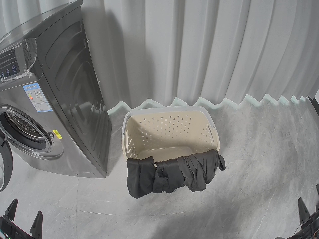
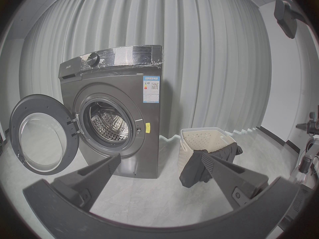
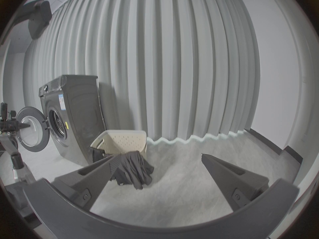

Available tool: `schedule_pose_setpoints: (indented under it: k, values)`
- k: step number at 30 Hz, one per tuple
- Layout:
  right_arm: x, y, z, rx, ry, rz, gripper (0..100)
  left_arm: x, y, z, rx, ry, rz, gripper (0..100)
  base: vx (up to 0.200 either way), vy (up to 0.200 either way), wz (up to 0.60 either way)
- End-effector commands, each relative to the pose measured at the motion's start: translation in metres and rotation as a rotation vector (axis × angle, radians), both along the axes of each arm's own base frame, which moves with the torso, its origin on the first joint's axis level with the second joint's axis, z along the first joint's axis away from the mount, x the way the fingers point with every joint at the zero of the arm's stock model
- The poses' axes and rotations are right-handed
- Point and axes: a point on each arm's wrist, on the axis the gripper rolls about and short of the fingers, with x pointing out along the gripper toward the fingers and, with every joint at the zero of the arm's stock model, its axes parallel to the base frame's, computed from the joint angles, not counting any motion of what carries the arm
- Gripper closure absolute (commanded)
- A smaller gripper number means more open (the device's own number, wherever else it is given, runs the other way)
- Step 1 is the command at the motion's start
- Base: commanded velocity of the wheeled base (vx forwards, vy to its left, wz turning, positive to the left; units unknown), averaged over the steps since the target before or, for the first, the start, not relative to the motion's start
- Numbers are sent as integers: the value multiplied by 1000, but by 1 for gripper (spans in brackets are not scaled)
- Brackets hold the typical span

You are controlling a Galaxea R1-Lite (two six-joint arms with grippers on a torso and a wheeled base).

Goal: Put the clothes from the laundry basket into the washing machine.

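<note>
Draping basket (image 1: pixel 166 110) rim, clothes (image 1: pixel 172 175), well apart from left end effector (image 1: pixel 27 206)

Illegible stickers (image 2: pixel 151 89) on washing machine (image 2: pixel 109 80)

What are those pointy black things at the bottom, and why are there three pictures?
They are a robot's fingers, two on each arm, for pinching things. One picture comes from a camera on its head, looking down. The other two come from cameras on its wrists, so the left arm's fingers and the right arm's fingers poke into view. Both pairs are spread open and hold nothing. On the pale grey floor stand a grey metal washing machine, its round door swung open, and a cream plastic laundry basket with small holes. Dark grey clothes hang over the basket's near rim.
</note>
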Motion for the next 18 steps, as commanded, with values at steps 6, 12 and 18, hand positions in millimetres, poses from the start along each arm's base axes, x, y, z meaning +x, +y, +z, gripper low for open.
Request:
schedule_pose_setpoints:
  k: [6, 12, 18]
  values:
    - [34, 2, 67, -7, 174, 95, 0, 0, 0, -5, -1, 0, 0, 0, 0, 0, 0]
    - [80, 8, 78, -9, 308, 177, 0, 0, 0, -5, -1, 0, 0, 0, 0, 0, 0]
    - [125, 15, 77, 49, 454, 199, 0, 0, 0, -5, 1, 0, 0, 0, 0, 0, 0]
